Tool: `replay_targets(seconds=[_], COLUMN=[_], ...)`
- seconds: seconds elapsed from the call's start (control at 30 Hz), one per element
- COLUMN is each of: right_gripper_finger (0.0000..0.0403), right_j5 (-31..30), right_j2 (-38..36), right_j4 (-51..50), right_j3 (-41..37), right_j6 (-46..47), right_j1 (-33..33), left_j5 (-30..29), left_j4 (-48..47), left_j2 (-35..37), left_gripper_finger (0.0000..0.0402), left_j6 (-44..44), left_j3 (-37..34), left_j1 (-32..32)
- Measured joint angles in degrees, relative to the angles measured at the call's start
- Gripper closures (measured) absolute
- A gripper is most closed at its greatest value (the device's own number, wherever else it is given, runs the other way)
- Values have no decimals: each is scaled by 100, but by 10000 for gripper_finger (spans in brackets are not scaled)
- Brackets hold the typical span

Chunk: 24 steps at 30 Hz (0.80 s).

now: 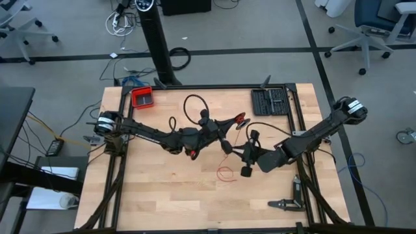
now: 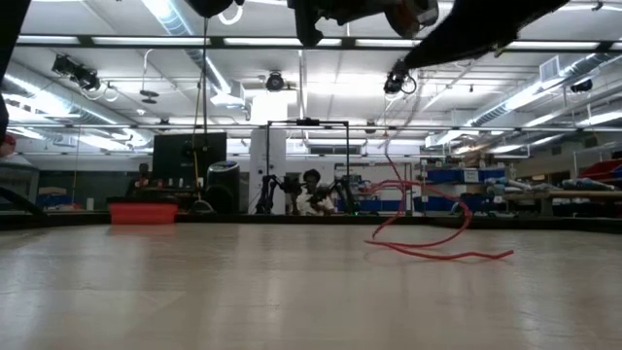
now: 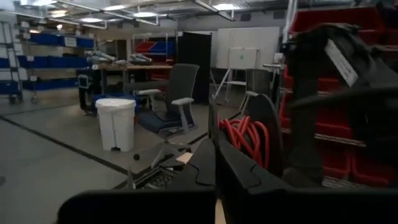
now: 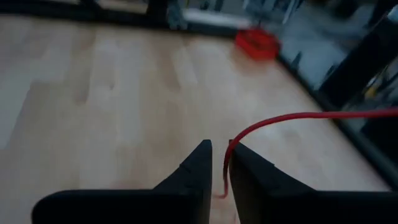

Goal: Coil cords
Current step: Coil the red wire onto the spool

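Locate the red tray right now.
High view: the red tray sits at the table's far left corner, beside the black column's base, well away from the left gripper and the tool case.

On your desk you have one red cord, one red tray, one black tool case and two claws.

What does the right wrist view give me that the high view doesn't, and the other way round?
Right wrist only: the red cord runs down into the narrow gap between the right gripper's dark fingers; whether they pinch it is unclear.

High only: the left gripper raised over the table's middle with a small red bundle at its tip, a loose cord loop lying on the wood, the black cable loop, and the dark tool case.

Both: the red cord, the red tray, the wooden table.
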<state>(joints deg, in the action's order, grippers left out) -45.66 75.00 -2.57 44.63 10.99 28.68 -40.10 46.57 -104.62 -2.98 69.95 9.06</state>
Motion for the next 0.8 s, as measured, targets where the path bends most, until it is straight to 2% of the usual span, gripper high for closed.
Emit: replay_targets(seconds=[0.1, 0.23, 0.4, 0.5, 0.6, 0.67, 0.8], right_gripper_finger=[348, 352, 353, 353, 353, 353, 353], right_j5=[73, 40, 7, -565, -1272, -1329, -996], right_j2=[-245, -653, -1131, -1242, -1242, -1237, -1235], right_j4=[-1543, -3251, -4219, -4005, -3288, -2745, -1886], right_j3=[362, 714, 733, 733, 733, 733, 733], right_j6=[852, 1995, 2976, 2871, 2119, 1579, 832], right_j1=[177, 460, 720, 879, 967, 985, 984], left_j5=[30, 113, 615, 1171, 1818, 2315, 3076], left_j4=[275, 1396, 2767, 3109, 3120, 3101, 2945], left_j2=[0, 0, 2, 8, 9, 9, 9], left_gripper_finger=[396, 396, 396, 396, 396, 396, 396], left_j6=[-153, -188, -199, -301, -269, -191, 259], left_j3=[-131, -719, -1524, -1845, -2012, -2055, -2062], left_j1=[90, 151, 149, 123, 27, -62, -287])
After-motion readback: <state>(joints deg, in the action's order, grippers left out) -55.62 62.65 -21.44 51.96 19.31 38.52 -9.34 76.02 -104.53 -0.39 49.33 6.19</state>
